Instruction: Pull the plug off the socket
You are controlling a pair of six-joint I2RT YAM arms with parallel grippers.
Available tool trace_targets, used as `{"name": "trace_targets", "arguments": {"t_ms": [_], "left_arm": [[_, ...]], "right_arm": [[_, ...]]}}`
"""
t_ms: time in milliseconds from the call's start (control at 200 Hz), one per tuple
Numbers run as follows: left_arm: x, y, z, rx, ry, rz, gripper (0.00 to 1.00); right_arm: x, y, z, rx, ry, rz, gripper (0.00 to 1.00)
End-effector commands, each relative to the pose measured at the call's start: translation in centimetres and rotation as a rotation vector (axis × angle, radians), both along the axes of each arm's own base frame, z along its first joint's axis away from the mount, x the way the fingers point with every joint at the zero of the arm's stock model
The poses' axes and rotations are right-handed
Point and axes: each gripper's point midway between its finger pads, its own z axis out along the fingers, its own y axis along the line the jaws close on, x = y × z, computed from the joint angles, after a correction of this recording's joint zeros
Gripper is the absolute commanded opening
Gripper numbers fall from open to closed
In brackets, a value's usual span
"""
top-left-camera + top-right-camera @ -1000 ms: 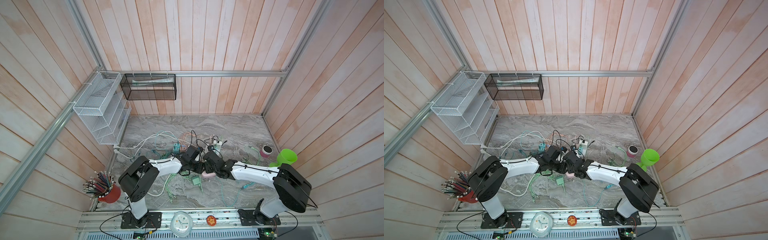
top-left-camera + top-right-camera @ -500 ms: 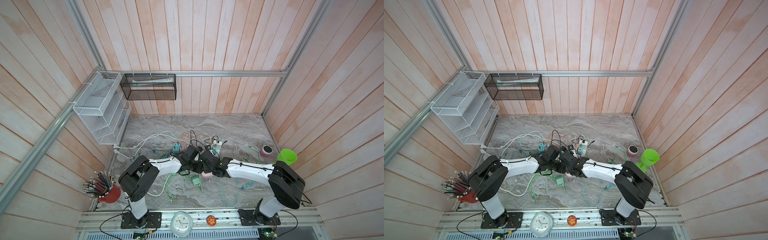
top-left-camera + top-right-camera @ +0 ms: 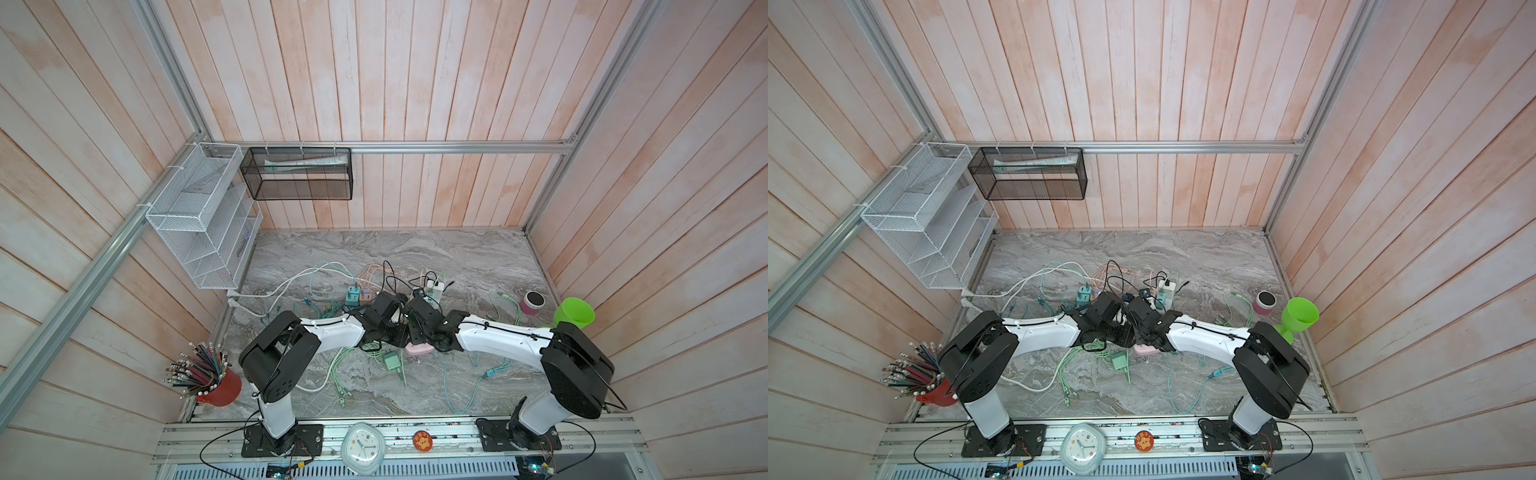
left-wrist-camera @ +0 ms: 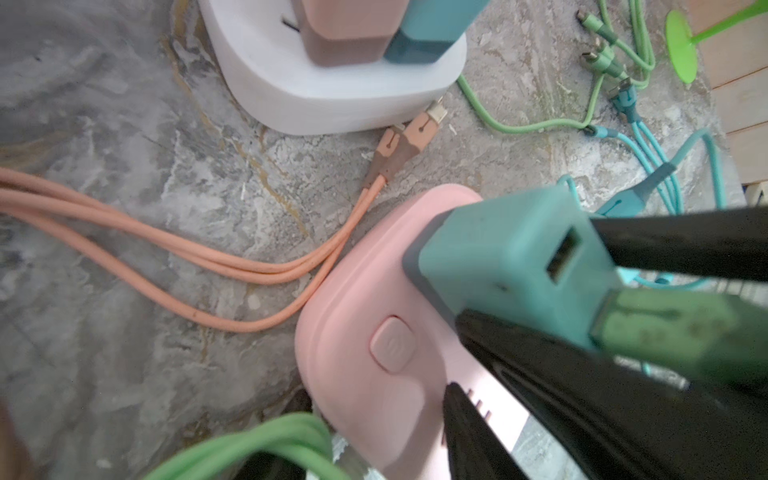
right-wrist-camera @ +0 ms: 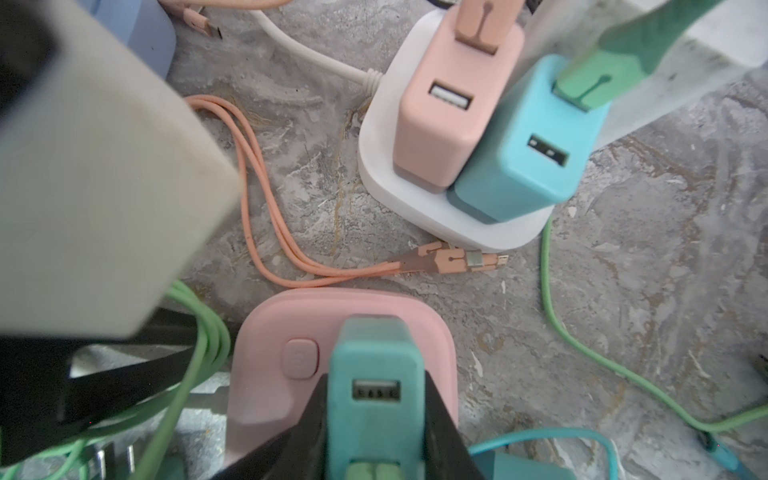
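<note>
Gripping the teal plug (image 5: pixel 374 365) by its two flat sides, your right claw (image 5: pixel 376 419) is closed on it, one black finger pressed to each flank. The plug stands in the pink socket (image 5: pixel 353 307), and I see no gap at its base, so judge it as not yet out. In a top view the socket peeks from under the two wrists near the middle of the tabletop (image 3: pixel 457 257), with the plug itself hidden by the arms. Your left claw (image 3: pixel 395 332) sits at 10 o'clock of the socket. What looks like one of its fingers (image 4: pixel 461 419) lies on the pink top, but you cannot tell whether it is clamped on the body or only pressing.

So make the left arm bear down firmly first. Then draw the right claw straight away from the socket face, along the prongs, no rocking sideways. That socket looks light and would likely lift with the plug if unbraced. Mind the green cable (image 4: pixel 665 336) plugged into the plug's end, it will drag. The white socket (image 5: pixel 407 208) with its two chargers lies farther out toward 1 o'clock, so pull upward, not that way
</note>
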Motion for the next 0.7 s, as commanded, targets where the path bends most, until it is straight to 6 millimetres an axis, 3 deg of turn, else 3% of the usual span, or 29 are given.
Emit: {"name": "trace_targets", "arguments": {"t_ms": [0, 160, 495, 695], "left_arm": [[-4.0, 5.1, -7.3, 0.265, 0.153, -0.005, 0.52], [-4.2, 5.2, -7.4, 0.263, 0.157, -0.005, 0.52], [-4.0, 5.9, -7.2, 0.262, 0.151, 0.019, 0.52], [-3.3, 4.7, -5.2, 0.199, 0.123, 0.02, 0.55]], "right_arm": [[-0.2, 3.4, 1.2, 0.031, -0.01, 0.055, 0.0], [-0.2, 3.0, 1.3, 0.044, -0.021, 0.029, 0.0], [-0.1, 0.1, 2.3, 0.111, -0.042, -0.035, 0.0], [-0.4, 0.4, 1.2, 0.091, -0.013, -0.007, 0.0]]}}
